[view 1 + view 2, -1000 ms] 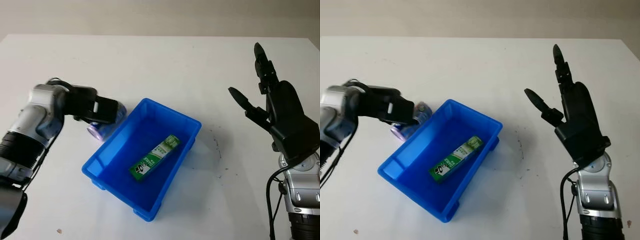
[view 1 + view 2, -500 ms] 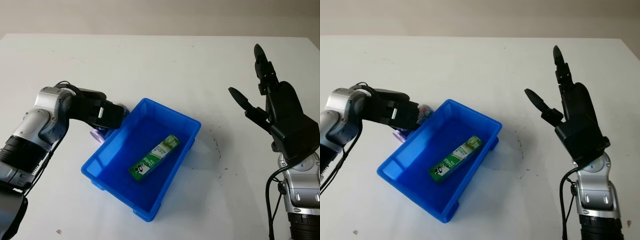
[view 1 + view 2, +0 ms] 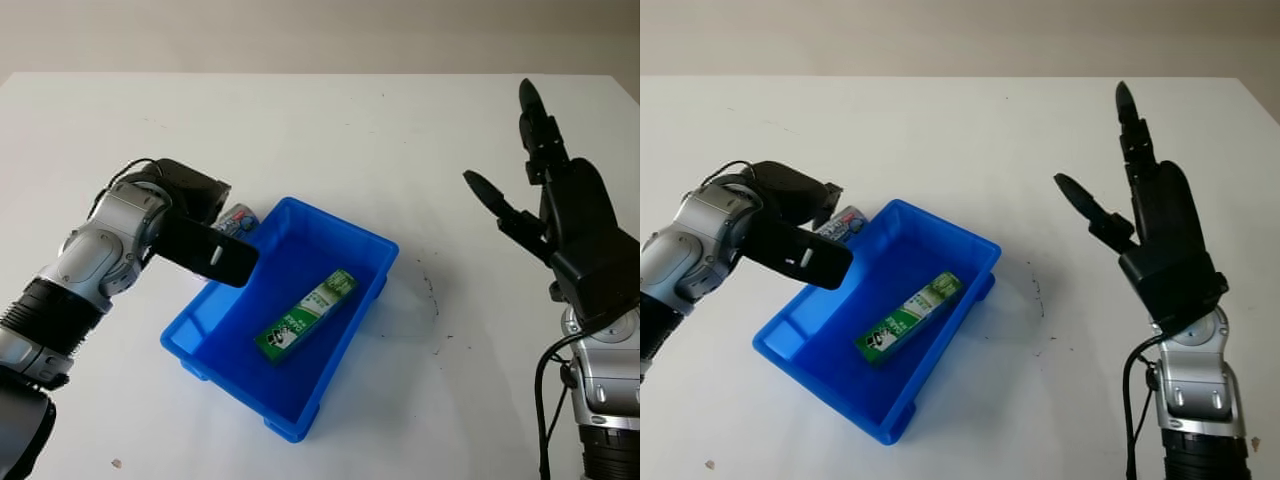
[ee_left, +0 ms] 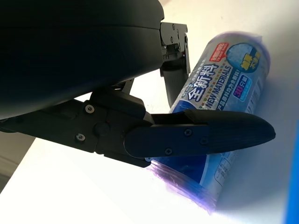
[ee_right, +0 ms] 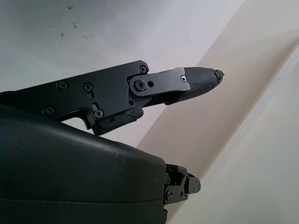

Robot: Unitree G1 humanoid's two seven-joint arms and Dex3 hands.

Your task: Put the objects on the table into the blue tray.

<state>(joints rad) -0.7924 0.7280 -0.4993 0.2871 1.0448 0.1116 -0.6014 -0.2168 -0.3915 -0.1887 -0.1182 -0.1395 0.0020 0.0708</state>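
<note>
Left hand sits at the tray's far-left corner, fingers curled around a purple-blue plastic roll pack — gripping it, pack pinned between finger and palm shell in the wrist view. The pack pokes out just past the hand, right beside the blue tray, outside its rim, not yet over the cavity. Long axis of the pack runs roughly across the fingers, pointing toward the tray corner. Tray opening lies to the hand's right and nearer the robot, so the carry likely needs a short move inward over the rim before release. Green carton already lies inside the tray, diagonal along the floor. Right hand is open, raised upright well apart on the right side of the table — left hand clearly the nearer one.
</note>
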